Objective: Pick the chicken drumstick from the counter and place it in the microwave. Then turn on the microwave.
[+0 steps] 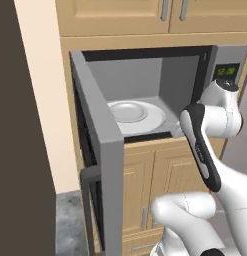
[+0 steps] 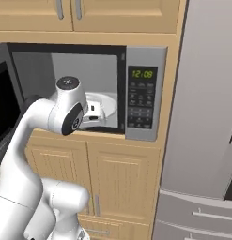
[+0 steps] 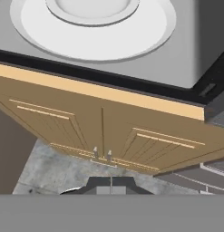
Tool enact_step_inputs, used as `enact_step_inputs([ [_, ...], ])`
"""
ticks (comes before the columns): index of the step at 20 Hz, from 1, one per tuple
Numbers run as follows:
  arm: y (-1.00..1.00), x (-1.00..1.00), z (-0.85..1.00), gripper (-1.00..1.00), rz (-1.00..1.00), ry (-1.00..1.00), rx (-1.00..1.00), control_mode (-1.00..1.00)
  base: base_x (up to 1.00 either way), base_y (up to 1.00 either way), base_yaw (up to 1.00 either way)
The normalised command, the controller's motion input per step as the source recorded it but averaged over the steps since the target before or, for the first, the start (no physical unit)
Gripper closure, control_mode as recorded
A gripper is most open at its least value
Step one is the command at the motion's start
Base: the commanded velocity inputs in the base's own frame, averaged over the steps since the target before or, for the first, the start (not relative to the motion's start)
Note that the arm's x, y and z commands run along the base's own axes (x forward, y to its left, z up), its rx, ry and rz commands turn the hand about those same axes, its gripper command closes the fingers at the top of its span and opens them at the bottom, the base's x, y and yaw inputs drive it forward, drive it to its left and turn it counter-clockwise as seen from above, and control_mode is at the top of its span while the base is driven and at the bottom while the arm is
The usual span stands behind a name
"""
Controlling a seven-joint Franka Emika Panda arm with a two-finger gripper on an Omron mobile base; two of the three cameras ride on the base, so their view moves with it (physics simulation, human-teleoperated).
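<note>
The microwave (image 1: 145,53) stands open, its grey door (image 1: 102,145) swung out to the left. Inside lies the white round turntable (image 1: 137,114), with a small round plate on it. My gripper (image 2: 92,110) is at the front right of the opening, just before the turntable (image 2: 107,104). In the hand view its fingertips (image 3: 111,182) press together, shut, with nothing between them, and the turntable (image 3: 93,36) lies above them. The keypad panel (image 2: 141,101) with its lit clock is right of the opening. The chicken drumstick and the counter are out of view.
Light wooden cabinet doors (image 1: 160,175) sit under the microwave, and more cabinets (image 2: 65,14) above it. A tall grey fridge (image 2: 206,117) stands to the right. The open door juts into the space at the left. Grey mottled floor (image 3: 54,167) lies below.
</note>
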Motion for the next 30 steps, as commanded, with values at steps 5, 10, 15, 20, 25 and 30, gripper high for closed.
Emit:
enact_step_inputs([
  [5, 0.00, 0.00, 0.00, 1.00, 0.00, 0.00, 0.00, 1.00, -0.14, -0.68, -0.07],
  [10, 0.00, 0.00, 0.00, 1.00, 0.00, 0.00, 0.00, 1.00, -0.20, -0.65, -0.05],
  [15, 0.00, 0.00, 0.00, 1.00, 0.00, 0.00, 0.00, 1.00, -0.37, -0.68, -0.04],
  [20, 0.00, 0.00, 0.00, 1.00, 0.00, 0.00, 0.00, 1.00, -0.40, -0.70, -0.05],
  [25, 0.00, 0.00, 0.00, 1.00, 0.00, 0.00, 0.00, 1.00, -0.30, -0.70, -0.04],
  [30, 0.00, 0.00, 0.00, 1.00, 0.00, 0.00, 0.00, 1.00, -0.16, -0.70, -0.02],
])
